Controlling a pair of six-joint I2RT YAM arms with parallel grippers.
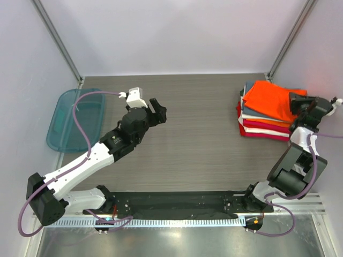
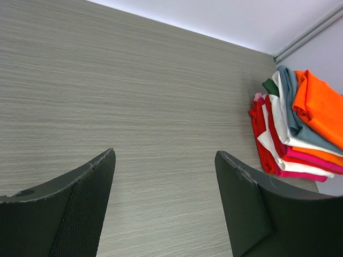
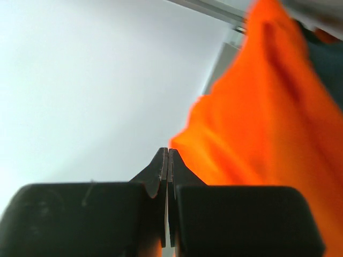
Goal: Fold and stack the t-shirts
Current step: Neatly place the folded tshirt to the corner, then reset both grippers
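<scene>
A stack of folded t-shirts (image 1: 262, 126) sits at the table's back right: slate blue-grey, white, orange and crimson layers. A bright orange t-shirt (image 1: 270, 99) lies on top. The stack also shows in the left wrist view (image 2: 292, 142). My right gripper (image 1: 298, 101) is over the right edge of the orange shirt. In the right wrist view its jaws (image 3: 168, 152) are shut tight, with orange cloth (image 3: 257, 134) just beside the tips and none visible between them. My left gripper (image 1: 157, 111) is open and empty above the bare table middle (image 2: 165, 152).
A translucent teal plastic tub (image 1: 72, 118) lies at the left edge of the table. White enclosure walls and metal corner posts stand close behind the stack. A black mounting rail (image 1: 177, 203) runs along the near edge.
</scene>
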